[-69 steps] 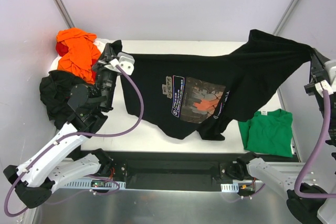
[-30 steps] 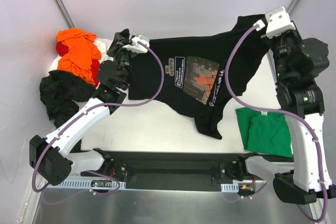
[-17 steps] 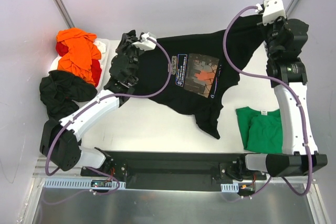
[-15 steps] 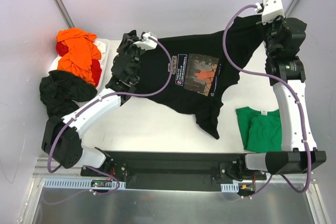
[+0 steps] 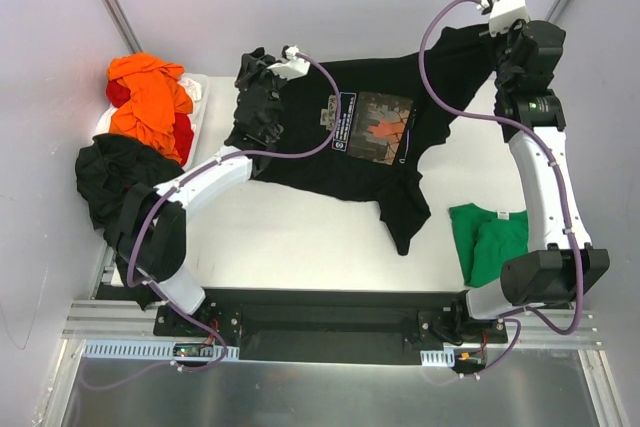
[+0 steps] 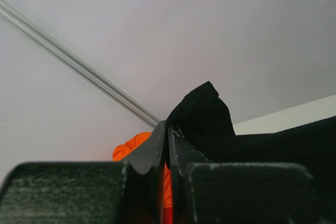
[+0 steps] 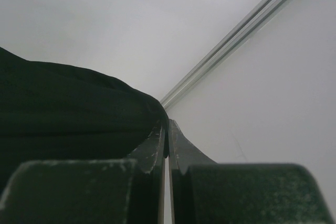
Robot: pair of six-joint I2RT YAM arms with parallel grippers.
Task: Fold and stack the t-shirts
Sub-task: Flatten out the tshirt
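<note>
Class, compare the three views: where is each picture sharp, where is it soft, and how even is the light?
Top external: even, diffuse light, faint shadows, no glare; the printed black t-shirt is sharp. Left wrist: the left gripper, close to the lens, is dark and soft. Right wrist: likewise for the right gripper, with shirt detail lost in black.

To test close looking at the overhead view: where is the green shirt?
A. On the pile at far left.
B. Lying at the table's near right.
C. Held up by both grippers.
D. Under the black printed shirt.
B: the green shirt lies on the table at its near right, apart from the black shirt.
</note>
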